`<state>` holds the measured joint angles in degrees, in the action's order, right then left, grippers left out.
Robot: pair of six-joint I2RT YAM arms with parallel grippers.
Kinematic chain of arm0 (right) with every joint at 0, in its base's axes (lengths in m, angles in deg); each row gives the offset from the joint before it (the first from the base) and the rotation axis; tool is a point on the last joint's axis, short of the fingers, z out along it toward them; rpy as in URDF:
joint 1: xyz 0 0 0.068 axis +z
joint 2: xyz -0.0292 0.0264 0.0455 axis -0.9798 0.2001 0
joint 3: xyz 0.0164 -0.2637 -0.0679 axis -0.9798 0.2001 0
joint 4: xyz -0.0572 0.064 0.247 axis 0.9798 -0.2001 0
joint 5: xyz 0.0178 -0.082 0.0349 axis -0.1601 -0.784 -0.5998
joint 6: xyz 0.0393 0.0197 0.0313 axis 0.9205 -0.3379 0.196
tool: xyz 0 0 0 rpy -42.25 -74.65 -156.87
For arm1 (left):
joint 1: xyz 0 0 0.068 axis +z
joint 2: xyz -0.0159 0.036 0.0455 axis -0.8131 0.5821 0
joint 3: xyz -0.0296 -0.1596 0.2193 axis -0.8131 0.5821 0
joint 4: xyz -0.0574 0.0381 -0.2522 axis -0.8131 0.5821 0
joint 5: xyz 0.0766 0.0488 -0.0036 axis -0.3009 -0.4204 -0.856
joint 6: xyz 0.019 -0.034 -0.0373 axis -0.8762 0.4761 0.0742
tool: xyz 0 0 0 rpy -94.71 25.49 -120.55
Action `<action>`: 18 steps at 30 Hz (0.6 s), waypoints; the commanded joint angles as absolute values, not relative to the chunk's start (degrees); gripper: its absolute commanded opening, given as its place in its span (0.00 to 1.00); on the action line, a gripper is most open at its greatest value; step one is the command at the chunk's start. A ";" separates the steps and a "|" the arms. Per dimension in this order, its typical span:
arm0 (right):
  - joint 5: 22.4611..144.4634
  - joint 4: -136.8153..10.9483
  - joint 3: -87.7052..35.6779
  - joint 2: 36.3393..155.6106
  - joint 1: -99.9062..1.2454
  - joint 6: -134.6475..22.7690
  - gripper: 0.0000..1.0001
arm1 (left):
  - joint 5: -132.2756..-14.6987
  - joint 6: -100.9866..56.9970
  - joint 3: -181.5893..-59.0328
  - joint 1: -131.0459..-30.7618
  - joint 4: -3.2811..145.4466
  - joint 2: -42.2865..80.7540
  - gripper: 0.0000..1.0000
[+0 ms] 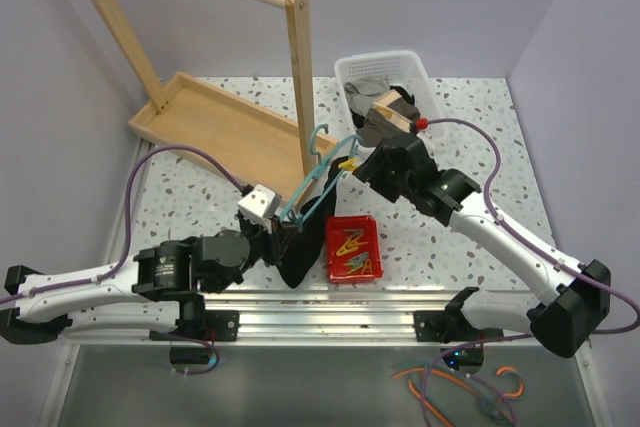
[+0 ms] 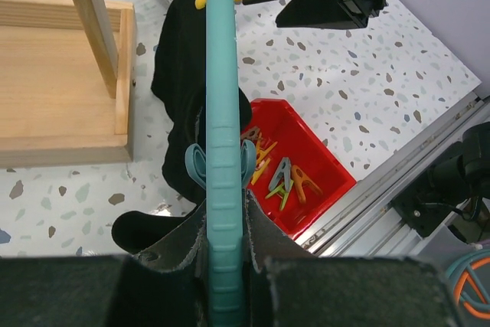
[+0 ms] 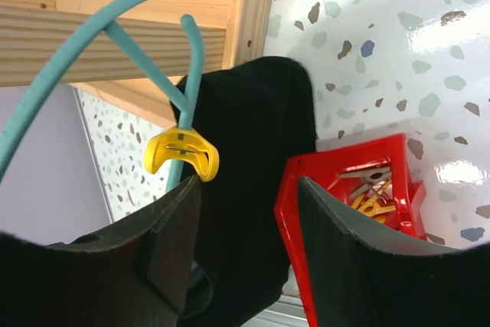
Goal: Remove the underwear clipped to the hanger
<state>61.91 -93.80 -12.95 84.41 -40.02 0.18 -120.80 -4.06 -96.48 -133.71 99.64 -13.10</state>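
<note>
From where I stood, the left gripper point(image 2: 224, 223) had its jaws clamped on the teal hanger point(image 2: 222, 97), holding it edge-up above the table with its far end reaching toward the wooden rack point(image 1: 297, 67). The black underwear point(image 3: 249, 143) hung from the wire and sagged down beside the red bin point(image 1: 353, 247) of spare pegs. A yellow peg point(image 3: 181, 155) pinned it to the wire at the end farthest from the left gripper. The right gripper point(image 3: 245, 189) hovered just beside that peg with its jaws apart, touching nothing I could make out. The step in hand looked to be freeing that yellow peg. To my mind the right gripper needed to shift across so that its fingers straddled the peg's tail rather than the cloth, then squeeze squarely so the peg opened instead of twisting aside. The left gripper's job was only to keep a firm, quiet hold, since any sway of the wire would carry the small peg out of reach. Lower on the wire a teal loop point(image 2: 195, 168) may have been a second peg; I couldn't be sure, but if so the cloth would not drop with the first.
</note>
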 commanded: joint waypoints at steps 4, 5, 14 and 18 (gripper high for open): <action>61.32 -96.70 -13.58 84.24 -40.93 1.23 0.56 | -123.67 -2.29 -96.31 -134.12 97.88 -15.30 0.00; 62.02 -96.79 -13.57 84.24 -41.02 1.40 0.56 | -123.67 -2.11 -96.22 -134.12 98.14 -15.30 0.00; 67.55 -87.57 -11.02 80.11 -41.02 0.79 0.58 | -123.32 -1.93 -95.69 -134.12 98.76 -15.04 0.00; 70.11 -84.93 -13.48 81.25 -41.02 -1.13 0.68 | -123.06 -1.85 -95.25 -134.12 98.68 -14.34 0.00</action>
